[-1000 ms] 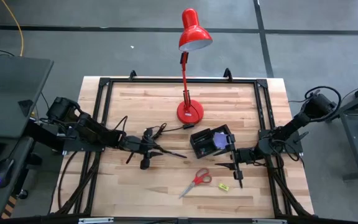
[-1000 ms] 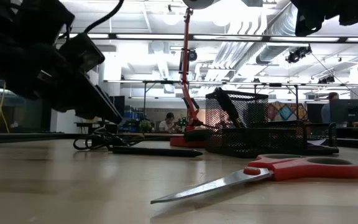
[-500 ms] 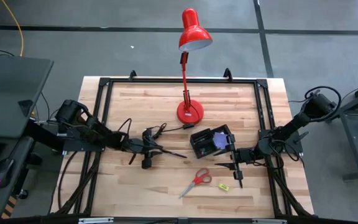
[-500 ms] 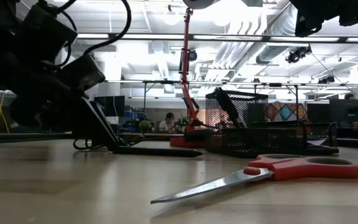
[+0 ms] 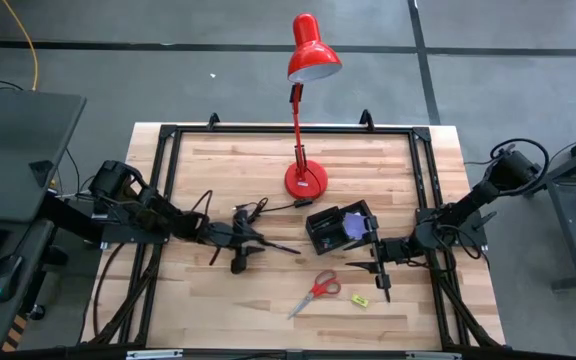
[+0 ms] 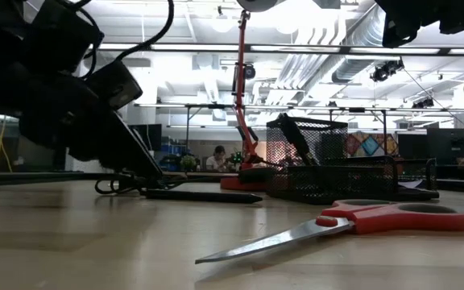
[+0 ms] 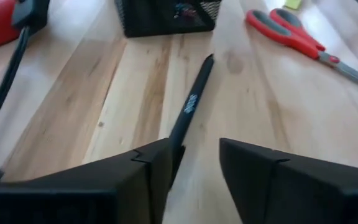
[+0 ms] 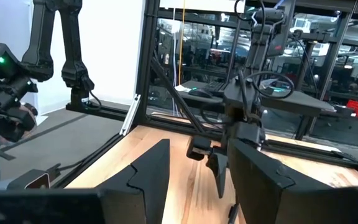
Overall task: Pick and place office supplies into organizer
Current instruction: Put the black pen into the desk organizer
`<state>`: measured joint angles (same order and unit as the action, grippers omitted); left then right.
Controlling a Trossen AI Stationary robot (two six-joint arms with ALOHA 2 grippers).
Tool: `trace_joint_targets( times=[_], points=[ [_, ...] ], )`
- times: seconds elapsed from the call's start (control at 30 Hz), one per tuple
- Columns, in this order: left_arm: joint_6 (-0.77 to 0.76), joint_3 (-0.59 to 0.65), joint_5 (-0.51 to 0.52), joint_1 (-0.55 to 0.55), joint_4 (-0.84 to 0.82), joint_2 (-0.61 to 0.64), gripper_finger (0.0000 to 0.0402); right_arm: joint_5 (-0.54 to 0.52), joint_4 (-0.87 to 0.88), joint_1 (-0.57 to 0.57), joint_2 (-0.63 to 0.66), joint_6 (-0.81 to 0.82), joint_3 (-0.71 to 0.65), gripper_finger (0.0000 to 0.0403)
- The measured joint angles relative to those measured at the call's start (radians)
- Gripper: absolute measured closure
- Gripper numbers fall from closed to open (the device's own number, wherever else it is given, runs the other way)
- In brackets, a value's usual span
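We see a planked wooden bench (image 5: pixel 218 160) bearing a black mesh organizer (image 5: pixel 340 228), glossy red-handled scissors (image 5: pixel 316 291) nearby, and a slim black pen (image 7: pixel 191 106) between the left gripper's (image 7: pixel 194 163) spread jaws. The right gripper's (image 5: pixel 380 262) jaws stand apart, empty.

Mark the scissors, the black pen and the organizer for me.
scissors (image 5: pixel 322 288): high view, on the red handles.
black pen (image 7: pixel 190 104): left wrist view, mid-barrel, at the printed marking.
organizer (image 5: pixel 320 232): high view, on its black mesh wall.
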<state>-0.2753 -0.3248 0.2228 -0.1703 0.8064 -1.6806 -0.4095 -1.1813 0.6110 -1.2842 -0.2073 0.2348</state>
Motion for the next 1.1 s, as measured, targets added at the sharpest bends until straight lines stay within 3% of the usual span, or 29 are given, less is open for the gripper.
trace_joint_targets(
  times=[0.23,0.4,0.77,1.1],
  points=[
    [0.069,-0.027,0.046,0.001,-0.105,-0.010,0.0178,0.002,0.029,-0.033,-0.003,0.055,0.000,0.0249],
    [0.090,-0.019,0.072,0.000,-0.042,-0.065,0.0168,0.082,0.039,-0.055,-0.011,0.071,0.000,0.0249],
    [0.072,-0.022,0.079,0.001,-0.040,-0.085,0.0241,0.073,0.032,-0.062,-0.011,0.069,0.000,0.0249],
    [0.014,-0.022,0.086,-0.001,0.099,-0.194,0.0366,0.072,0.008,-0.062,-0.011,0.072,0.000,0.0249]
  ],
)
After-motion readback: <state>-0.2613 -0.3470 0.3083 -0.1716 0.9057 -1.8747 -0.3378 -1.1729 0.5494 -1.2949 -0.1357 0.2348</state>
